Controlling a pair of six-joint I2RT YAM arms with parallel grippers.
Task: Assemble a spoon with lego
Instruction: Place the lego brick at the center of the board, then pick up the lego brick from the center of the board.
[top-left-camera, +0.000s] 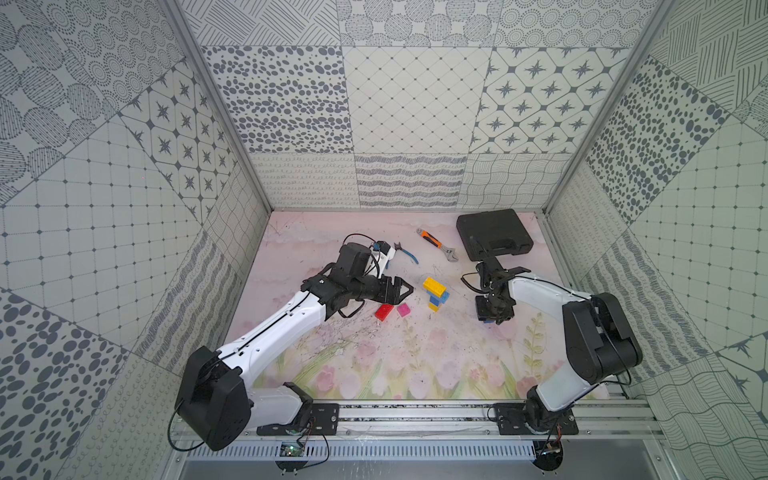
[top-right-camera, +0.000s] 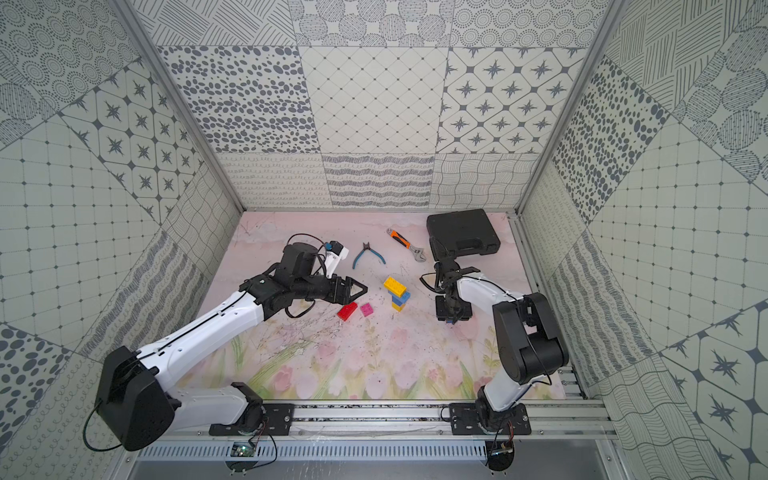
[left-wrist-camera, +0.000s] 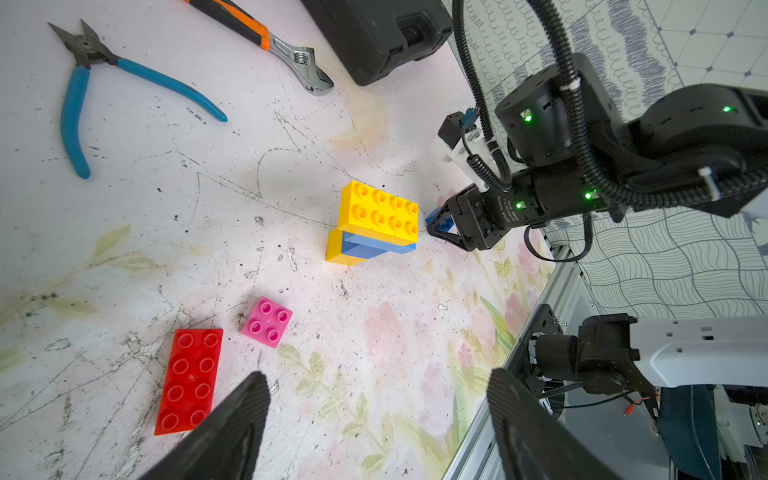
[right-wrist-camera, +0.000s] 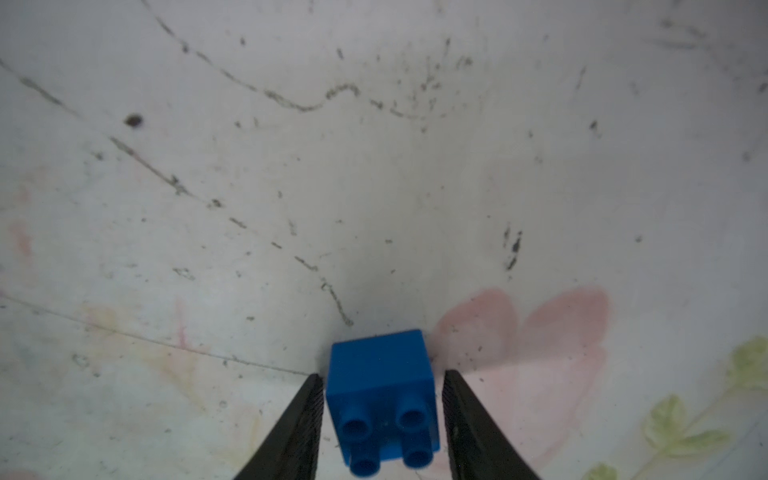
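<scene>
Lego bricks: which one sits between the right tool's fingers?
The small dark blue square brick, four studs showing, flanked by the right tool. The red brick and pink brick lie loose elsewhere; the rest form a stack.

Reaches with the left arm (top-left-camera: 274, 328) from the near left mount out toward the middle, elbow raised, forearm running almost level. Holds the left pincer (top-left-camera: 405, 291) above the bench (top-left-camera: 374, 353), pointing right, jaws spread wide. Folds the right arm (top-left-camera: 540, 286) up from the near right mount and over toward the left, wrist bent straight down. Points the right pincer (right-wrist-camera: 382, 376) at the bench, tips low, jaws only narrowly apart.
</scene>
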